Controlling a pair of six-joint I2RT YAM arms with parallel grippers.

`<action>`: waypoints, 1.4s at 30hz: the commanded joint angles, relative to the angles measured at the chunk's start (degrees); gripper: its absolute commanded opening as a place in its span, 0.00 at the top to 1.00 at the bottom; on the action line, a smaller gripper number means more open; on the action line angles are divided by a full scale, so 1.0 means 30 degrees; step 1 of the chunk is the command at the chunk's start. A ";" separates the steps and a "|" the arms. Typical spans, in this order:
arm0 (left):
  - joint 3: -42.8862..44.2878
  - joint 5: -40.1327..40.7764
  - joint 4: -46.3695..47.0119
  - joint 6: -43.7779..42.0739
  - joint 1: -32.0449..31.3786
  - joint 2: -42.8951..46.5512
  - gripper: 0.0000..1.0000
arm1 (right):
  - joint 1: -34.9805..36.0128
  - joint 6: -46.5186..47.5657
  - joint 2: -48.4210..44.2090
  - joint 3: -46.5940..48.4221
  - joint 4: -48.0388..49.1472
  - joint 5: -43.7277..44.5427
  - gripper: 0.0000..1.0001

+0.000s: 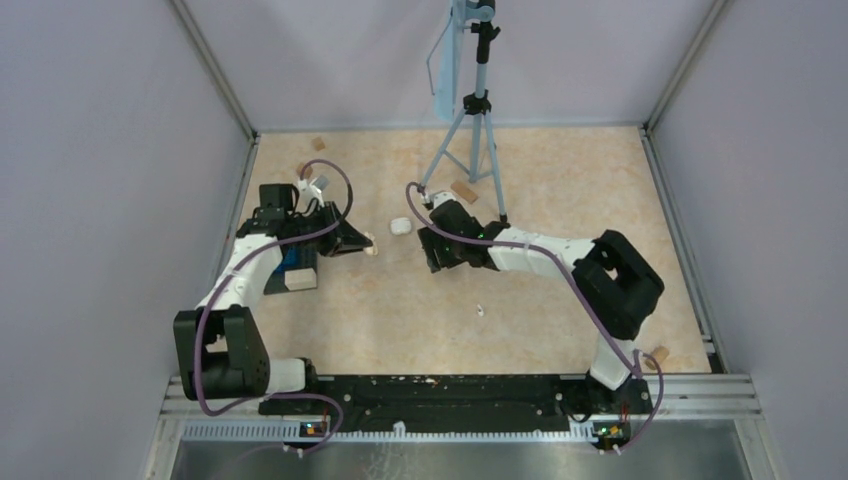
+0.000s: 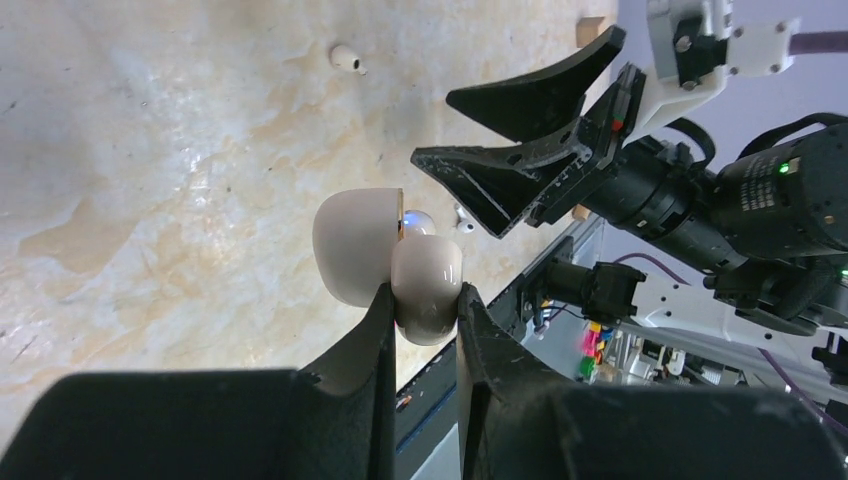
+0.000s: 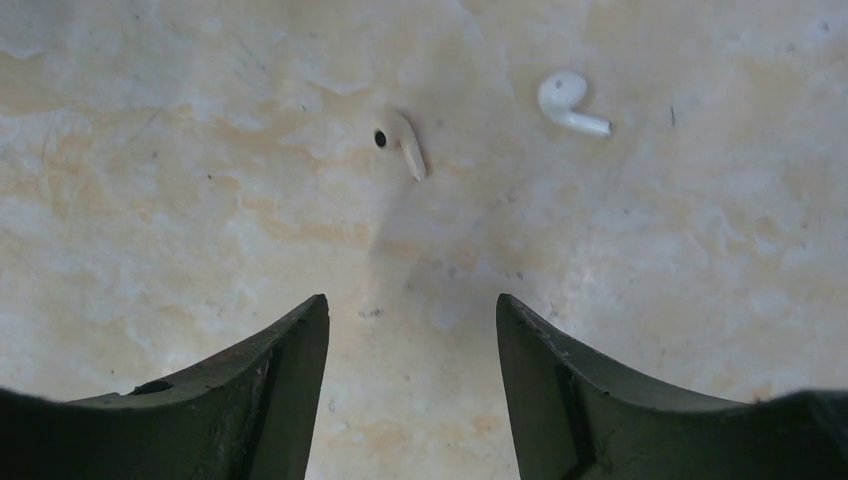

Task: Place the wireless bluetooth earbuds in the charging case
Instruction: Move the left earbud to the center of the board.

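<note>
Mottled beige table (image 1: 560,300), pale walled enclosure.
We log the left gripper (image 2: 425,300) clamping the open charging case (image 2: 425,285); right gripper (image 3: 412,330) parted, empty, 2 earbuds (image 3: 400,140) ahead.

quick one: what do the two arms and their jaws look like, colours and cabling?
Both arms mix black joint housings with white links. Left arm and right arm each carry a purple cable looping along them. The jaws are matte black, tapered wedges. The right arm's wrist shows a small green light.
</note>
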State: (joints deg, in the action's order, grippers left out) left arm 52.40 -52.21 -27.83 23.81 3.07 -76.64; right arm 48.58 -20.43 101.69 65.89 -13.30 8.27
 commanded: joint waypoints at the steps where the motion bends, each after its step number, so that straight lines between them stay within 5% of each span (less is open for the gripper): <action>1: 0.0469 0.0490 -0.0660 -0.0423 0.0175 0.0449 1.00 | -0.0024 0.2078 0.1908 0.3205 -0.0059 -0.0582 0.40; 24: 0.0104 0.0267 -0.0467 -0.0146 0.0224 0.0523 1.00 | -0.0039 0.2474 0.6789 0.6664 0.0077 0.0816 0.69; 33: 0.0188 -0.0021 -0.0606 -0.0681 0.0219 0.0309 1.00 | -0.0020 0.1739 0.4811 0.4970 -0.0067 0.1316 0.80; 42: 0.0786 -0.0748 -0.1796 -0.1846 0.0207 -0.0730 1.00 | -0.0655 -0.0967 -0.0619 -0.1951 0.0222 0.3226 0.81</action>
State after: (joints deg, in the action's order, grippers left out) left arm 53.84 -51.64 -33.63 19.46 3.36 -78.96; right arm 48.18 -18.35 108.49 67.13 -11.99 13.91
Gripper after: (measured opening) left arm 0.245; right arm 0.198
